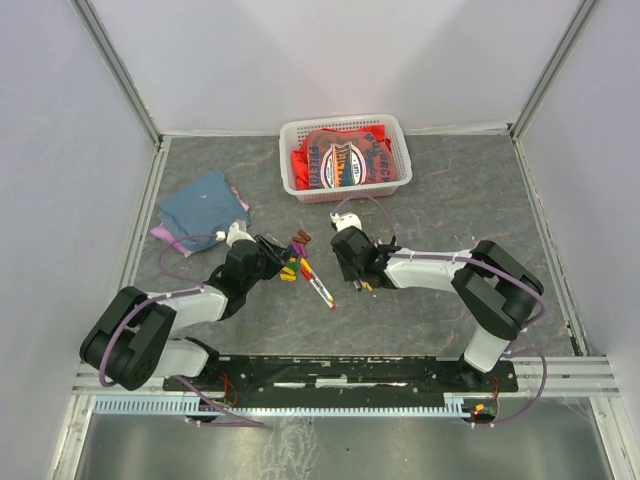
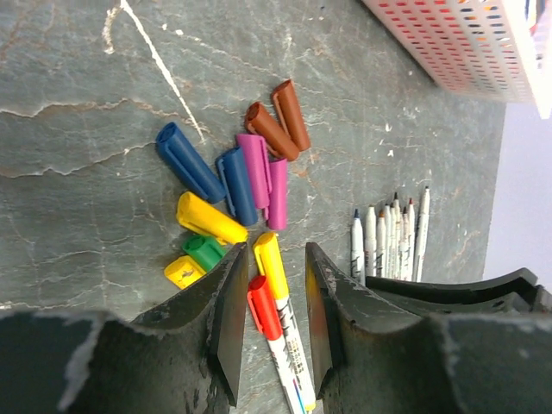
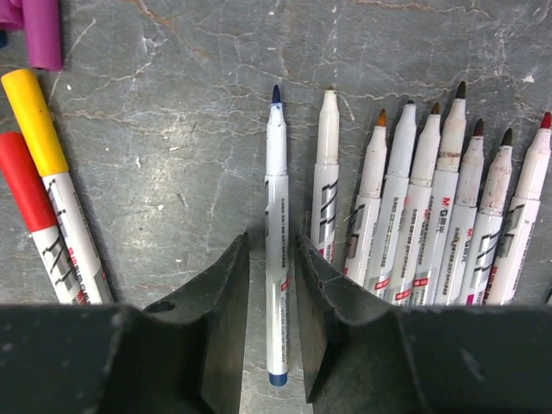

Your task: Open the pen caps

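Straddling the two capped pens, yellow and red, with left jaws parted, empty; flanking an uncapped blue pen on the tabletop with right jaws parted. Next: clamping one barrel, pulling its cap.

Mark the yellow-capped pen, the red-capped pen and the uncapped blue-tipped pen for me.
yellow-capped pen (image 2: 270,266), left wrist view, on the middle of its cap.
red-capped pen (image 2: 263,309), left wrist view, on the middle of its cap.
blue-tipped pen (image 3: 276,241), right wrist view, on the white barrel, halfway along.
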